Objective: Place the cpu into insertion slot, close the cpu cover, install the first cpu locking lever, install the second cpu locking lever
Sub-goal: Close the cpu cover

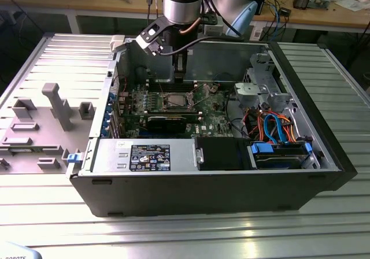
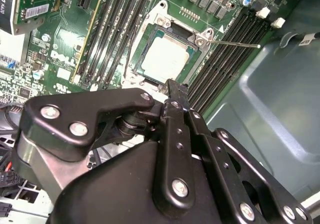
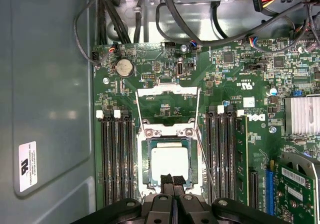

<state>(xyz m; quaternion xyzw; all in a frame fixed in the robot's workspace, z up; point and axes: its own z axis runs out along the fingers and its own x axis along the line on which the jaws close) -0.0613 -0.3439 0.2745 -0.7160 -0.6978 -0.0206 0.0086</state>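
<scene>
- The cpu [image 3: 169, 162] has a dull, matt silvery metal top.
- The insertion slot [image 3: 167, 130] has a bright metal rim.
- The gripper [image 3: 173, 180] is matt black, with shiny screw heads.
- The motherboard [image 3: 210, 74] is green, slightly glossy.
- The table [image 1: 185, 236] is ribbed, shiny metal.

The arm [image 1: 181, 2] hangs almost vertical, with the hand [image 1: 180, 75] pointing straight down. In both wrist views its two black fingertips [image 3: 166, 180] seem pressed together, tip against tip, though the linkage hides part of them.
</scene>
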